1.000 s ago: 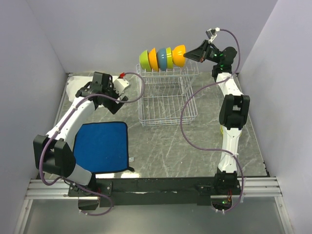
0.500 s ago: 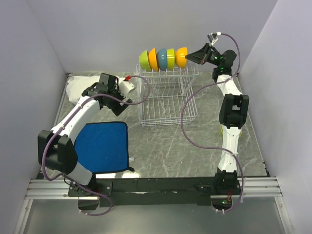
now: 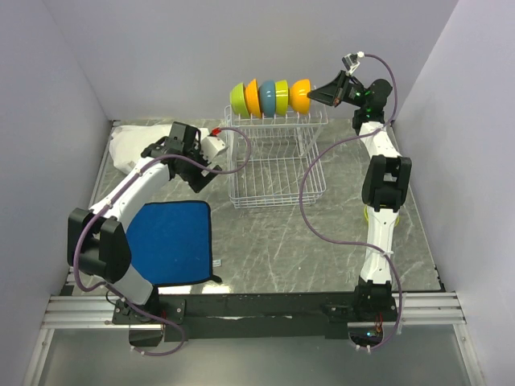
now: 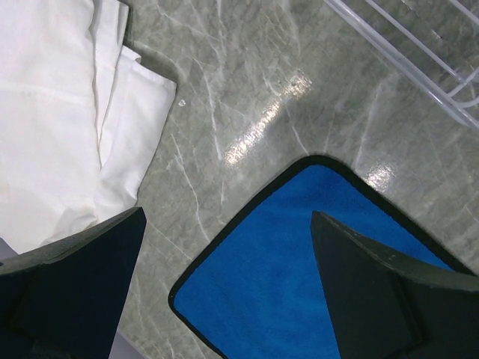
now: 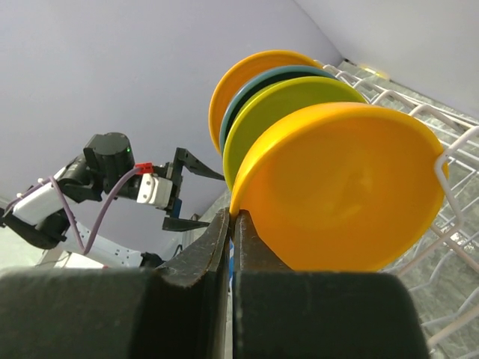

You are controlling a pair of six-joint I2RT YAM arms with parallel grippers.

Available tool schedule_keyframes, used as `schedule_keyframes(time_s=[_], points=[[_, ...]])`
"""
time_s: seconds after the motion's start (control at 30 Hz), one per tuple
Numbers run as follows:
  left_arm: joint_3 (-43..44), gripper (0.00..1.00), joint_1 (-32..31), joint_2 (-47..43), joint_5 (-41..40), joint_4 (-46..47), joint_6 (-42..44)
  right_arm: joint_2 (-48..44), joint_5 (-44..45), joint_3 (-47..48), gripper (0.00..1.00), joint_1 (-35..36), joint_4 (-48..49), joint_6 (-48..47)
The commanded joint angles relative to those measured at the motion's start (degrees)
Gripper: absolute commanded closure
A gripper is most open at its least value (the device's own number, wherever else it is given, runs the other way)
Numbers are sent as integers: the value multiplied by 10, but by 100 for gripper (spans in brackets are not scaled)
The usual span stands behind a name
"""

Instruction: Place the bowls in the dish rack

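Observation:
Several bowls stand on edge in a row on the upper shelf of the white wire dish rack (image 3: 273, 173): lime green (image 3: 238, 98), orange (image 3: 252, 96), blue (image 3: 266, 95), yellow-green (image 3: 282, 92) and, at the right end, orange-yellow (image 3: 300, 95). My right gripper (image 3: 319, 94) is at that last bowl. In the right wrist view the gripper (image 5: 236, 218) is shut with the rim of the orange-yellow bowl (image 5: 344, 187) pinched between its fingers. My left gripper (image 3: 195, 178) hangs open and holds nothing, left of the rack. In the left wrist view it (image 4: 224, 299) is above a corner of the blue mat.
A blue cloth mat (image 3: 169, 241) lies at the front left, and its corner (image 4: 314, 262) shows under the left fingers. A crumpled white cloth (image 3: 129, 149) sits at the far left (image 4: 52, 112). Rack wires (image 4: 419, 60) cross the left wrist view's top right. Walls close in on three sides.
My left arm has moved slightly right, toward the rack. The orange-yellow bowl has gone from tilted to upright at the row's right end, with my right gripper still on its rim.

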Motion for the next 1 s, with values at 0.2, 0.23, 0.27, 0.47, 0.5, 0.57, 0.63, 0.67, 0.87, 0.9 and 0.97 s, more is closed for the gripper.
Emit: schedule_keyframes(time_s=[0.2,0.23,0.27,0.47,0.5,0.57,0.63,0.67,0.87,0.9,0.97], points=[[17,1,-9,1,-8,27,-6,6,-34,7,63,4,12,4],[15,1,-8,1,-9,30,-5,1,-34,6,62,3,31,12],[13,1,-8,-1,-8,32,-5,-1,-32,3,60,2,37,13],[-5,1,-9,-14,-14,52,-7,-24,-34,-11,37,-14,57,13],[-7,1,-9,-16,-14,55,-7,-30,-35,-19,31,-18,57,11],[-15,1,-10,-21,-14,62,-6,-41,-41,-22,1,-31,57,4],[-21,1,-9,-22,-34,75,-8,-50,-45,-26,0,-40,64,9],[-24,1,-9,-25,-36,79,-10,-53,-45,-29,0,-51,66,8],[-51,3,-7,-43,-57,141,-19,-99,-34,-71,0,-91,24,-46],[-55,4,-6,-44,-58,150,-20,-108,-31,-77,0,-95,15,-55],[-56,4,-4,-50,-58,162,-26,-120,-29,-85,0,-101,18,-75]])
